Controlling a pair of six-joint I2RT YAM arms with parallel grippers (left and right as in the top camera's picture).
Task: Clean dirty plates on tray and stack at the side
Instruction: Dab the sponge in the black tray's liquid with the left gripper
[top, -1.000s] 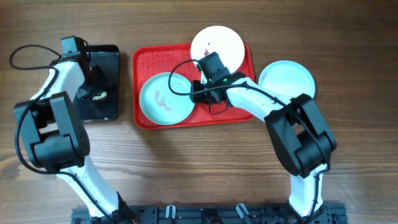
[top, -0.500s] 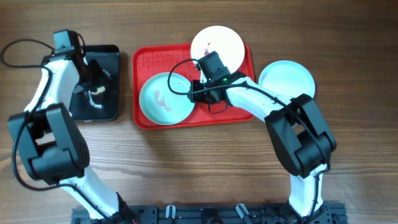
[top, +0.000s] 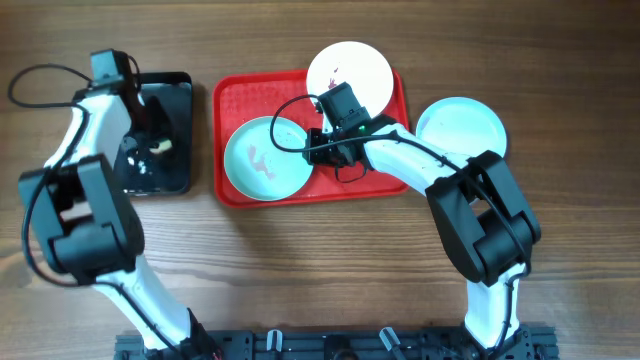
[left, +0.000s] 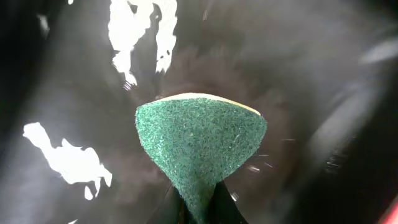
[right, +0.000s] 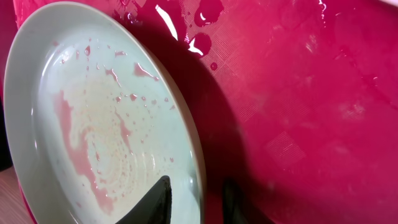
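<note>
The red tray (top: 240, 95) holds a pale blue plate (top: 262, 160) with reddish smears at its left and a white plate (top: 350, 70) with a dark smear near its centre. A third, clean-looking pale plate (top: 460, 128) lies on the table to the right of the tray. My right gripper (top: 318, 148) is part open over the right rim of the pale blue plate (right: 93, 124); its fingers (right: 196, 199) straddle that rim over the wet tray floor (right: 298, 93). My left gripper (top: 150, 145) is shut on a green sponge (left: 199, 140), fingers (left: 199, 211) pinching its bottom.
A smaller black tray (top: 175, 175) lies left of the red tray, and the sponge hangs over its wet, glinting floor (left: 311, 93). Cables trail from both arms. Bare wooden table lies in front of the trays.
My left arm has shifted a little over the black tray, carrying the sponge slightly towards the far side. The right arm and the plates have not moved.
</note>
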